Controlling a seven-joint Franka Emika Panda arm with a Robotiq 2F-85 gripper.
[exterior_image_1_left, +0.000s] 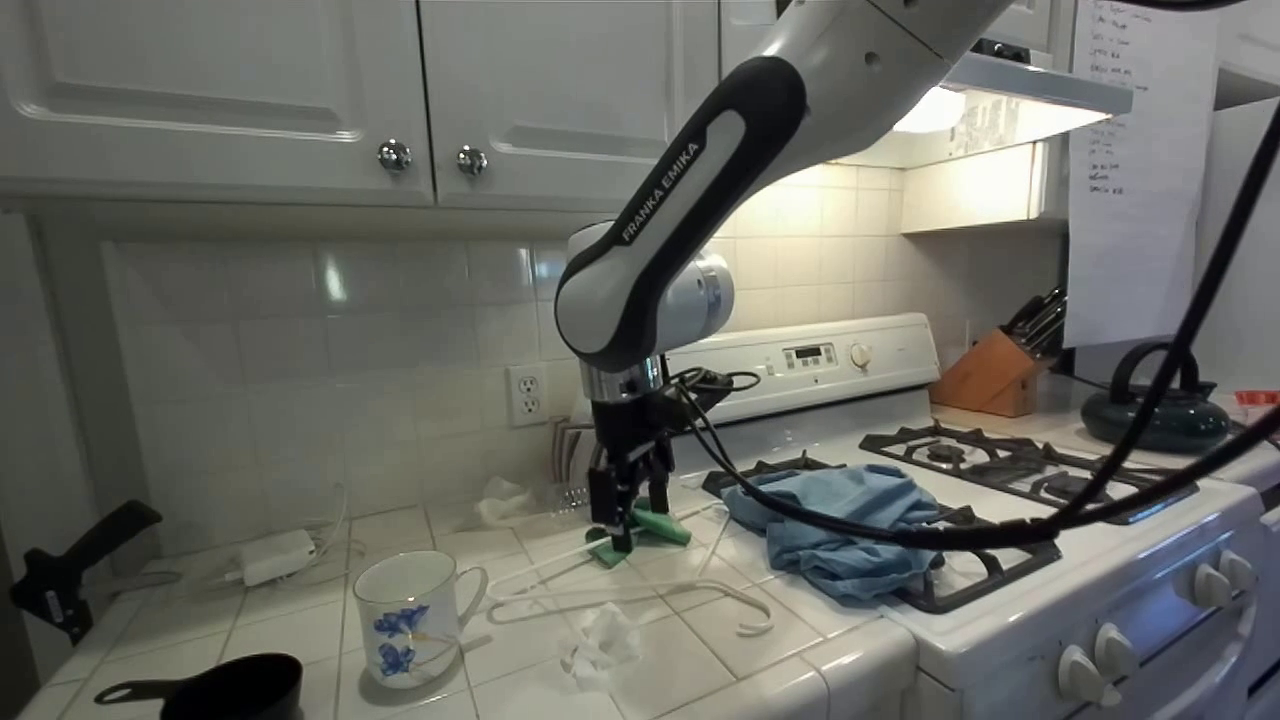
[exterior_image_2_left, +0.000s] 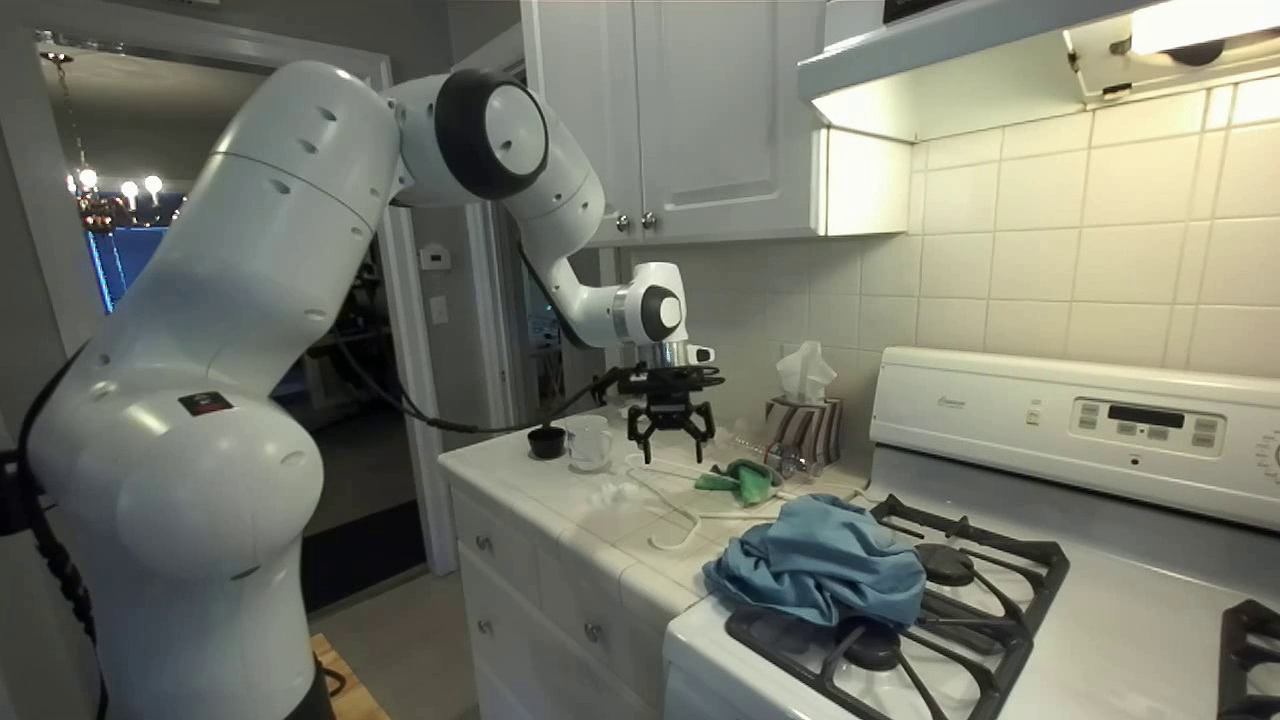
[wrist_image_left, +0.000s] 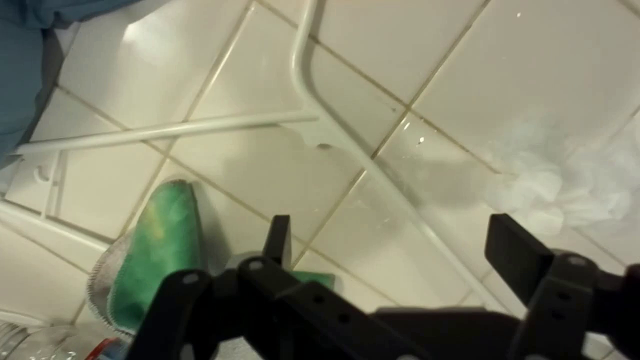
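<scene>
The white hanger (wrist_image_left: 322, 125) lies on the tiled tabletop (wrist_image_left: 500, 75), its hook toward the front edge, and one of its bars seems to go under the green cloth (wrist_image_left: 160, 240). Above them hangs the pincer (wrist_image_left: 392, 235); its two fingers stand wide apart and hold nothing. In my judgement, good handling in this place asks for slow and straight movements: the bars are thin and probably slippery, so the fingers should be well aligned with them, and neither press on the hard tiles nor drag the cloth by mistake. Around the hanger there are also a crumpled white piece (wrist_image_left: 542, 187), perhaps tissue, a clear bottle (wrist_image_left: 45, 345) whose label I cannot read, and, farther away, a flowered mug (exterior_image_1_left: 415, 620). A blue cloth (exterior_image_2_left: 830, 570) lies on the stove (exterior_image_2_left: 1130, 560). As for writing, the arm (exterior_image_1_left: 670, 230) carries "FRANKA EMIKA"; the marking on the stove panel and the handwritten sheet (exterior_image_1_left: 1140, 240) are too small to read.
</scene>
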